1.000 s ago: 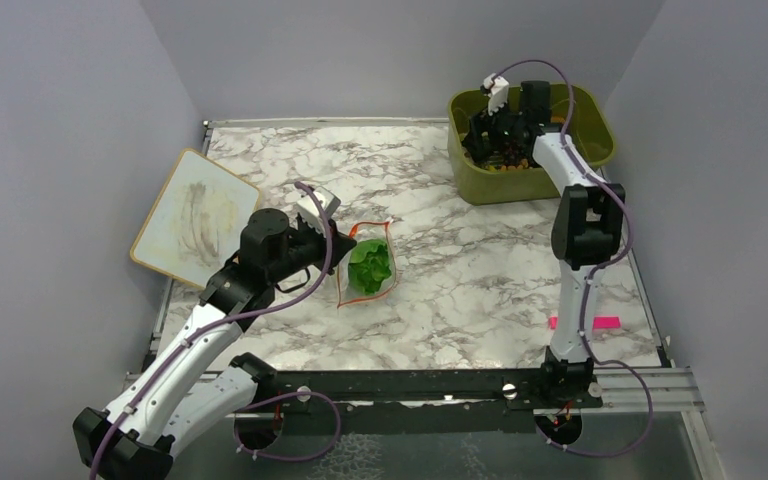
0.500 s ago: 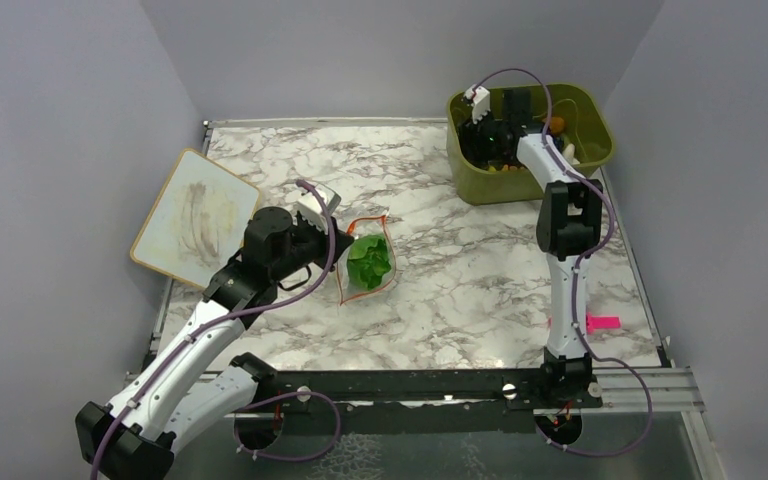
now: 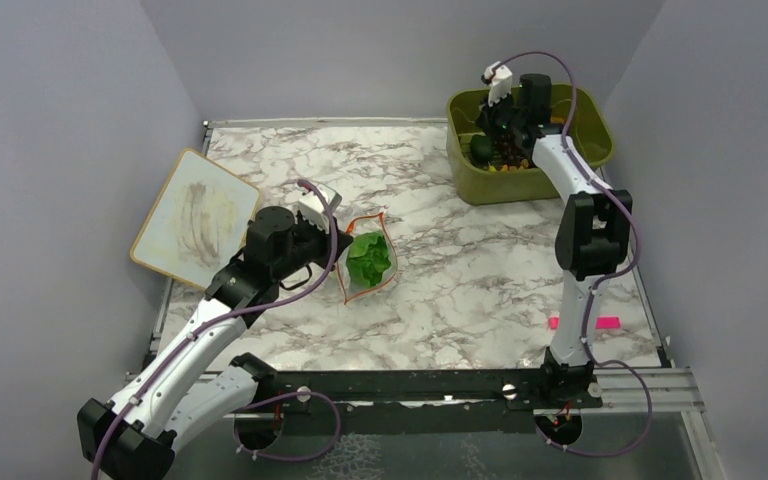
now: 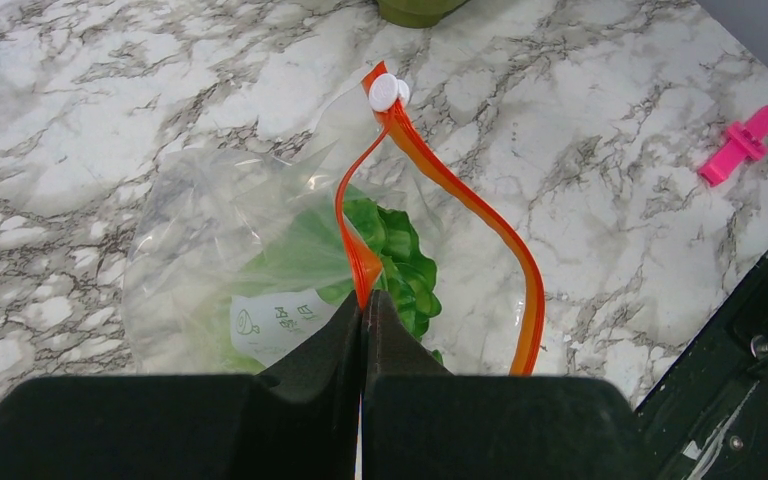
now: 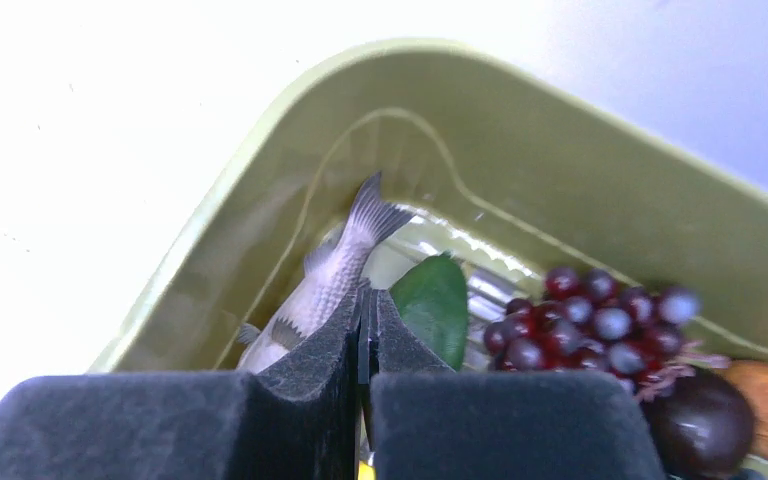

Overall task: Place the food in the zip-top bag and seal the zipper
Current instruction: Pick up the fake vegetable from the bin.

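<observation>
Marble table (image 4: 110,100): clear bag (image 4: 200,220), lettuce (image 4: 400,250) inside.

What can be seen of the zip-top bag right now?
The zip-top bag is clear, thin, wrinkled plastic lying on the marble table. Its orange-red zipper gapes open, with a white slider at the far end. Green lettuce shows through the plastic inside. The left gripper, jaws shut, pinches one strip of the zipper at the mouth's near end.

The left arm (image 3: 198,338), at 7 o'clock, and the right arm (image 3: 570,305), at 4 o'clock, wear white shells with black joints. A purple cable (image 3: 309,186) trails along each. Their fingers (image 4: 300,400) are blocky and matte black.
</observation>
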{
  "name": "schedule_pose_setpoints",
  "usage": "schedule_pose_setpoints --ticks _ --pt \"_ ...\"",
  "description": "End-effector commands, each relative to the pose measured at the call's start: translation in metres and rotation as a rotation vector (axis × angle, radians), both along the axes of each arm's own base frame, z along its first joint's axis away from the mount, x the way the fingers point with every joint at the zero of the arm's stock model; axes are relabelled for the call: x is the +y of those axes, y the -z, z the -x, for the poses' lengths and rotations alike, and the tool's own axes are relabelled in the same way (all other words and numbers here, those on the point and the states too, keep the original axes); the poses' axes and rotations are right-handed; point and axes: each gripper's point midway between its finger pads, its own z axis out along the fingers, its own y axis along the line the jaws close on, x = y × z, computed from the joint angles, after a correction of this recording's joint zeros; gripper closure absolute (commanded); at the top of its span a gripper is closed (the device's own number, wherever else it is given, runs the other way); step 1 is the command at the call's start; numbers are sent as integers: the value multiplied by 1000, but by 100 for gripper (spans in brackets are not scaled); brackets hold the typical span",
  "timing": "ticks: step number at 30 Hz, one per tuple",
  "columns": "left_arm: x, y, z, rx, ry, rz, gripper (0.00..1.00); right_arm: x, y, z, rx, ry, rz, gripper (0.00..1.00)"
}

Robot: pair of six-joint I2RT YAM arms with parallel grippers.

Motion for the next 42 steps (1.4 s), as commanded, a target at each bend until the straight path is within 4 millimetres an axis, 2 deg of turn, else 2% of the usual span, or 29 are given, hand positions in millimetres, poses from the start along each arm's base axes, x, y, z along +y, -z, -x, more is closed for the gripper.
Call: schedule_pose_setpoints --ticks 1,5,8,13,15,18,23,27,31,33,36,38,42 --pt "3 -7 -3 -42 -19 8 100 -12 -64 -1 -148 56 0 99" --pt "5 -7 -4 -44 -27 8 100 -18 -58 8 -95 82 19 99" --pt "5 -7 -4 -47 -32 8 100 -31 -50 13 -45 157 44 98" --pt "6 -5 -5 -42 -38 5 100 -53 -21 17 68 257 131 54" --pt "7 -3 -6 -42 -48 1 100 -62 -12 15 100 298 168 45" --pt "11 1 -11 -38 -82 -16 100 -73 -10 10 115 367 176 39" --pt "19 3 -23 -41 -169 -1 100 -94 -24 -10 51 514 147 32" --pt "16 9 -41 23 -223 -32 100 -92 -20 -26 83 508 58 31" --pt "0 5 -53 137 -224 -18 100 -96 -13 -37 133 551 -75 31" --pt "-7 -4 -55 171 -229 22 100 -107 -12 -37 149 599 -96 32" --pt "-10 -9 -57 218 -265 75 100 -133 -7 -30 157 722 -51 32" --pt "-11 -5 -57 261 -287 89 100 -147 -6 -22 174 761 -47 32" --pt "-13 7 -53 299 -270 58 100 -169 4 -13 179 782 26 22"
